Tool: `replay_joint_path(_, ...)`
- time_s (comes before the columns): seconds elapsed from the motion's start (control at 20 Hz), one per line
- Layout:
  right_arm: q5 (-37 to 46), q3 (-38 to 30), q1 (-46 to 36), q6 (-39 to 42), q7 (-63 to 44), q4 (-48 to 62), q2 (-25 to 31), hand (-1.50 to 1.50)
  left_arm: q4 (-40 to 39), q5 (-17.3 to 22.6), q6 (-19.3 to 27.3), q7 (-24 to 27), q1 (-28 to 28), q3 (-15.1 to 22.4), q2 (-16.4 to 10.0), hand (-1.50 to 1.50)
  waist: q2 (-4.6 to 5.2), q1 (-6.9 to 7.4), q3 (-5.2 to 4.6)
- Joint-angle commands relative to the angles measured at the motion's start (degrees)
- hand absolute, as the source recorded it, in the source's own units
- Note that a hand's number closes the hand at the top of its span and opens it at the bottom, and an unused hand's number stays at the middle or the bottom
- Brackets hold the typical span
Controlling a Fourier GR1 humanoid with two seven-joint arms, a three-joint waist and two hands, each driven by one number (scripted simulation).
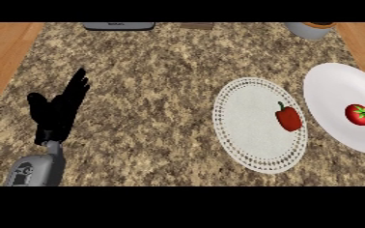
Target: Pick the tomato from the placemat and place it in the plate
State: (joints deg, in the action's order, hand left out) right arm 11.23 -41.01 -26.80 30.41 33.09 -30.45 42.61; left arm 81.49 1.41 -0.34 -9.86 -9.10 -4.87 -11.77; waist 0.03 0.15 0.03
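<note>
A red tomato [356, 114] with a green stalk lies in the white plate [330, 99] at the right edge of the head view. On the round white lace-edged placemat [249, 125] beside the plate lies a red bell pepper [288, 117], near the mat's right side. My left hand [58, 107] stands at the far left over the counter, fingers straight and pointing up, holding nothing, far from the mat and the plate. My right hand shows nowhere in the view.
The granite counter [157, 87] has wooden edges at left and right. Along the back edge stand a grey appliance [119, 26], a small brown object [197, 26] and a grey pot [311, 29] at the back right.
</note>
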Motion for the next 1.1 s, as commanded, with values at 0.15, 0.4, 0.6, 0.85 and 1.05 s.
replay_joint_path(0.15, -1.7, 0.6, 3.1, 4.0, 9.2, 6.6, 4.6, -1.50, 2.2, -0.4, -0.3, -0.2, 2.3, 0.1, 0.5, 0.00, 0.22, 0.50, 0.08)
replay_joint_path(0.4, -2.5, 1.0, 2.4, 4.3, 10.9, 9.7, 7.6, -1.50, -2.0, 0.9, -2.8, 1.6, 0.0, -1.9, -1.3, 0.00, 0.31, 0.57, 0.11)
replay_joint_path(0.6, -1.2, 2.1, 4.2, 2.1, 15.9, 12.4, 8.0, -1.50, -2.0, -0.5, -1.1, 1.4, -0.8, -0.8, 0.2, 0.00, 0.55, 0.94, 0.24)
replay_joint_path(0.85, -1.1, 3.0, 4.4, 3.2, 15.0, 14.5, 11.5, -1.50, 1.2, -1.7, 1.2, -2.1, -2.3, 1.0, 2.1, 0.00, 0.41, 0.96, 0.26)
replay_joint_path(1.05, -0.7, 3.7, 3.0, 2.5, 13.5, 15.9, 13.4, -1.50, -4.0, -0.1, -0.9, -0.2, -4.6, -1.6, 0.3, 0.00, 0.67, 0.84, 0.28)
